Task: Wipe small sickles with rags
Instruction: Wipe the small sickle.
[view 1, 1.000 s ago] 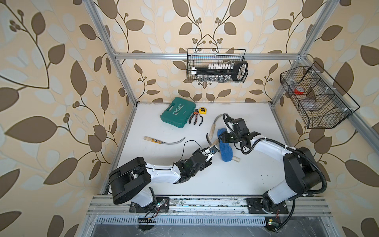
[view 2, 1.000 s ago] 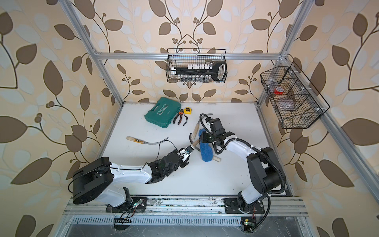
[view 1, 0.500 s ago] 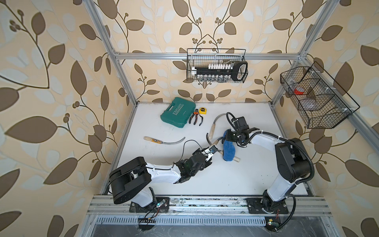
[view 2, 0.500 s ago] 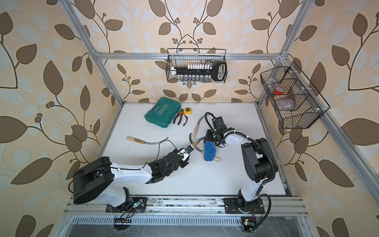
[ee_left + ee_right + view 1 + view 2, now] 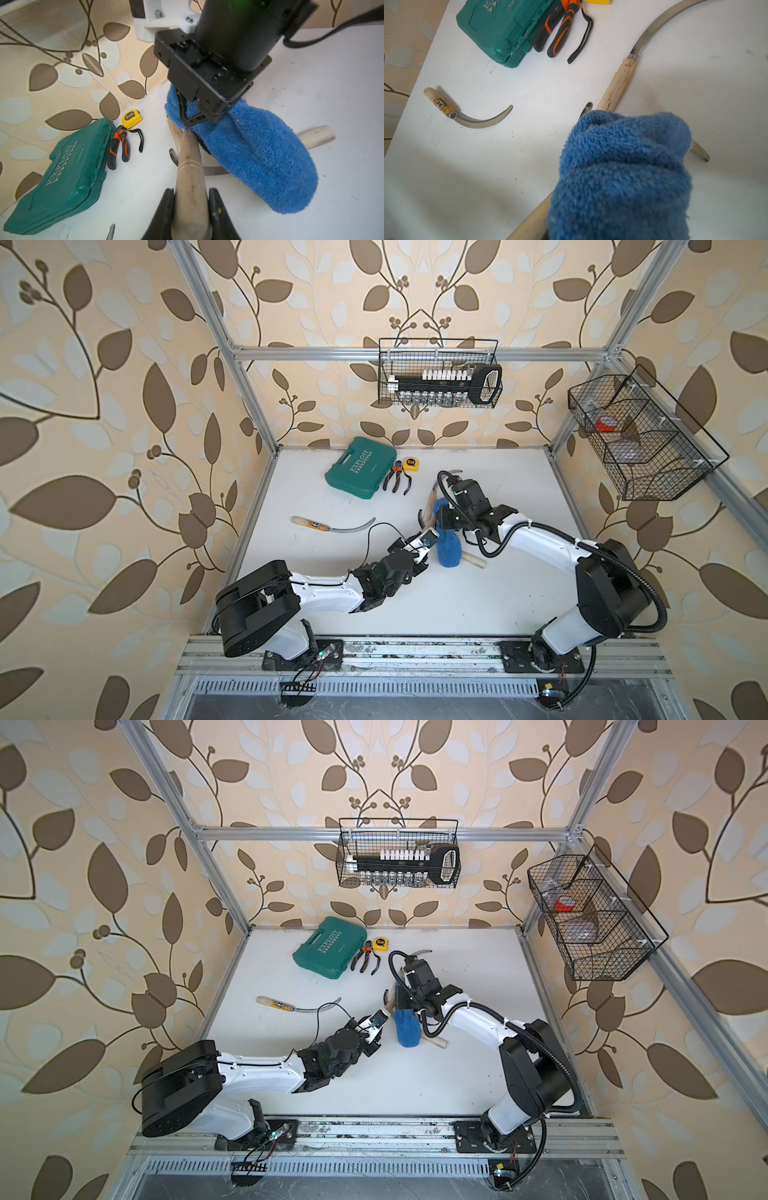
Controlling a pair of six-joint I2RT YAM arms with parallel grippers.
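L hand (image 5: 190,207) is clamped on a sickle (image 5: 189,166) by its handle, R hand (image 5: 185,124) pinching rag (image 5: 449,549), mid-frame in a top view, over the blade end: recommend L holds firm while R draws rag along blade w/ steady pressure, clear of another sickle (image 5: 315,136) beneath.

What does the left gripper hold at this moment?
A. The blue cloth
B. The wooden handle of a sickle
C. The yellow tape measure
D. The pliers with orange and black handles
B: in the left wrist view the left gripper is shut on a pale wooden sickle handle, one finger on each side, while the blue cloth is pinched by the right gripper.
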